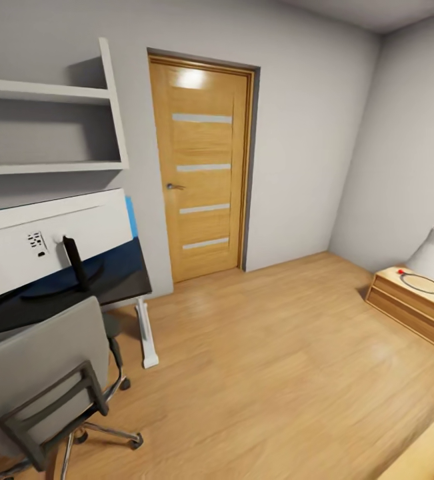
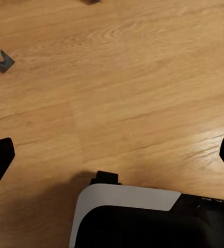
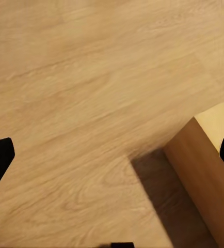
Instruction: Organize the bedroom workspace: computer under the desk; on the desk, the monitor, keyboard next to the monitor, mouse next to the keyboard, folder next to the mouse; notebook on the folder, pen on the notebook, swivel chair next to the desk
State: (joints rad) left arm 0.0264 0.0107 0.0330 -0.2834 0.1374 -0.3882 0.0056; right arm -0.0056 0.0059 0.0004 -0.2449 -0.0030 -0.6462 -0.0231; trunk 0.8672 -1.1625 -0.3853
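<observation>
The monitor [image 1: 43, 240] shows me its white back, with a black stand arm. My tabletop [image 1: 120, 280] is glossy black on a white leg [image 1: 146, 333]. The chair [image 1: 40, 373] is grey with black armrests and a chrome base. The door [image 1: 202, 170] is honey wood with pale stripes, the floor [image 1: 277, 367] light grained wood, the walls grey. My left hand [image 2: 112, 155] has black fingertips, as does my right hand [image 3: 112, 155].

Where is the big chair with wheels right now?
In the head view the swivel chair sits at the lower left, right in front of the black desk, with the monitor's white back above it.
</observation>
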